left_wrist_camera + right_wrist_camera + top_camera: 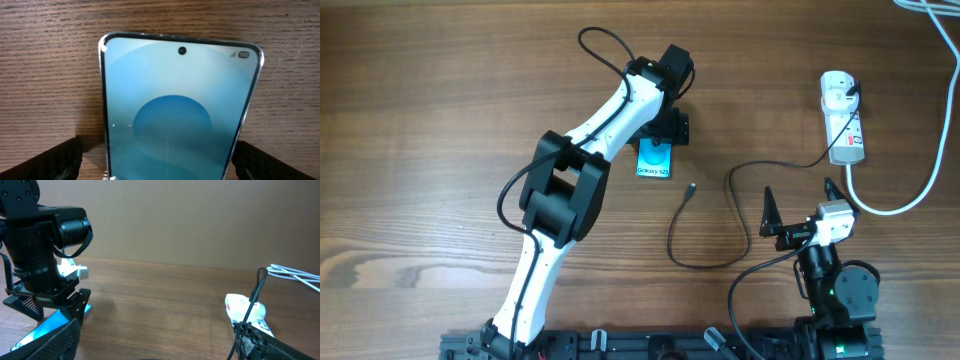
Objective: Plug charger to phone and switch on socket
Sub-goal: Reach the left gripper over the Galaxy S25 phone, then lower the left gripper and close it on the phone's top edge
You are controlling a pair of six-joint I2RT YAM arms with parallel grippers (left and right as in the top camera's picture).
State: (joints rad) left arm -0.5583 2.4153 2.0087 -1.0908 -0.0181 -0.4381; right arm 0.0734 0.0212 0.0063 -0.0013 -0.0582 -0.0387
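The phone (655,162) lies flat on the wooden table with its cyan screen up. It fills the left wrist view (175,110). My left gripper (663,135) is open and straddles the phone's far end, one finger on each side (162,162). A small gap shows at the left finger. The charger (720,262) is a thin black cable that loops on the table, and its connector tip (691,187) lies free to the right of the phone. The socket (843,120) lies at the back right, with the charger's other end on it (245,309). My right gripper (800,197) is open and empty (155,347).
A thick white cord (920,190) curves from the socket round the right edge of the table. My left arm (580,170) stretches diagonally across the left half of the table. The right wrist view shows the left arm's wrist (45,255) and a brown wall behind.
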